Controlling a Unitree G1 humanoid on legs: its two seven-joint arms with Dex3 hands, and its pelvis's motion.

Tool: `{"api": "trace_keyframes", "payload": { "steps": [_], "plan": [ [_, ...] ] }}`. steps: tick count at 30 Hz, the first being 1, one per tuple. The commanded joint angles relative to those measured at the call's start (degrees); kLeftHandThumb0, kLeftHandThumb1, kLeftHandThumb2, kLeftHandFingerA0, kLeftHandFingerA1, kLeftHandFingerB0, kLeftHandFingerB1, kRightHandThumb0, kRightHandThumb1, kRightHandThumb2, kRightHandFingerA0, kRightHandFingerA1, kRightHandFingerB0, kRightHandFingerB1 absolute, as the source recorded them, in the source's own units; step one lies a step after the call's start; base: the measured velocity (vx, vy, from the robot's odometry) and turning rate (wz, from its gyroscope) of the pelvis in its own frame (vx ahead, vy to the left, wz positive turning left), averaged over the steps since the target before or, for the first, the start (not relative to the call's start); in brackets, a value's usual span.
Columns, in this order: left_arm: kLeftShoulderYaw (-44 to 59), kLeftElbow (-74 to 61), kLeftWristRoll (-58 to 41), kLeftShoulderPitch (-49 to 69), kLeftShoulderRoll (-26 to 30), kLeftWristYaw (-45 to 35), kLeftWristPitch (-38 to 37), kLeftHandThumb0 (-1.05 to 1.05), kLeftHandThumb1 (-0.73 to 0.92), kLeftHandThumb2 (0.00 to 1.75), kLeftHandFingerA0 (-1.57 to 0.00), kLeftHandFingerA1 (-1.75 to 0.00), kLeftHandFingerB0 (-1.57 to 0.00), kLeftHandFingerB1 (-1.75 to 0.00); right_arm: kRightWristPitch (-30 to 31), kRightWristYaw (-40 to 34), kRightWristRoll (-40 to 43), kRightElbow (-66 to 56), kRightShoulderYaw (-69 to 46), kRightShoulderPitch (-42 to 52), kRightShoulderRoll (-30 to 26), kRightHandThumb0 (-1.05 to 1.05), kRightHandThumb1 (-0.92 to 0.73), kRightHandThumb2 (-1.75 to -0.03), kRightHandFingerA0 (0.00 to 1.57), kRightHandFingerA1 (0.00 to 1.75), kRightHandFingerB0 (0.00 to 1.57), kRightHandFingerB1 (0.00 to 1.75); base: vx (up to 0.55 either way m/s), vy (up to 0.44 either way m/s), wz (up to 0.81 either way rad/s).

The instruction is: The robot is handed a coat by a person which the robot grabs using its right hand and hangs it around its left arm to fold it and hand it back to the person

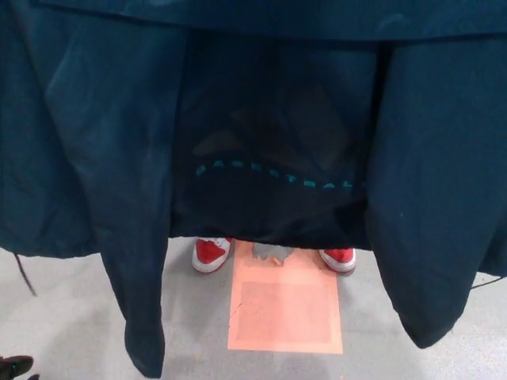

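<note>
That coat [269, 119] hangs spread across the whole view above the person's red shoes [212, 253], only the robot's left fingertips visible so can't tell its grip; I'd grab high at the top edge, not a sleeve [136, 301].

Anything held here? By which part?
Cannot tell: the coat hangs down from above the frame, and no hand shows on it.

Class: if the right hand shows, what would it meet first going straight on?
The right hand is not in view, so its line cannot be told. The coat fills the view ahead: probably that.
</note>
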Motion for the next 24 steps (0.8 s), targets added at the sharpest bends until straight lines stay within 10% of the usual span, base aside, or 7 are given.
{"api": "trace_keyframes", "payload": {
  "steps": [1,4,8,12,17,23,24],
  "plan": [
    [1.5,1.2,-1.4,0.2,0.6,-2.9,-2.3,-0.61,0.89,0.66,-0.24,-0.32,-0.18,-0.29,-1.8,-0.7,-0.4,1.0,-0.1,0.3,-0.7,-0.66,-0.75,-0.95,0.28,0.44,0.14,0.39,0.0,0.0,0.0],
    [2.1,1.4,-1.6,0.2,0.8,-4.5,-2.8,-0.33,0.61,1.13,0.0,-0.47,0.0,-0.47,-4.1,-0.1,1.8,0.7,-2.1,0.9,-0.4,-0.65,-0.87,-0.66,0.33,0.34,0.18,0.28,0.0,0.0,0.0],
    [1.9,1.5,-0.8,0.6,1.0,-4.6,-3.1,-0.66,0.92,0.7,-0.2,-0.31,-0.23,-0.32,-8.6,-0.6,3.2,-0.5,-4.8,1.7,0.0,-0.73,-0.89,-0.67,0.26,0.32,0.22,0.29,0.0,0.0,0.0],
    [2.8,1.8,-1.7,1.7,0.5,-5.6,-4.5,-0.67,0.92,0.71,-0.2,-0.32,-0.25,-0.33,-14.8,0.3,5.6,-2.8,-7.8,3.2,0.0,-0.36,-0.51,-1.08,0.0,0.47,0.0,0.45,0.0,0.0,0.0],
    [3.6,1.8,-2.6,3.1,0.4,-8.6,-5.6,-0.34,0.6,1.15,0.0,-0.48,0.0,-0.46,-25.5,1.7,11.1,-25.8,-12.6,12.5,1.8,-0.84,-0.71,-0.99,0.06,0.39,0.13,0.41,0.0,0.0,0.0],
    [3.3,1.8,-2.2,3.8,0.4,-8.9,-6.1,-0.74,0.92,0.71,-0.13,-0.3,-0.14,-0.3,-27.5,-1.7,10.6,-51.5,-13.5,21.3,4.2,-0.35,-0.57,-1.1,0.0,0.47,0.0,0.46,0.0,0.0,0.0],
    [3.7,1.9,-2.6,3.5,0.3,-8.9,-5.3,-0.76,0.78,1.08,-0.06,-0.4,-0.07,-0.41,-27.7,-2.2,10.5,-60.6,-13.9,23.0,4.8,-0.35,-0.56,-1.1,0.01,0.47,0.0,0.46,0.0,0.0,0.0]
  ]
}}
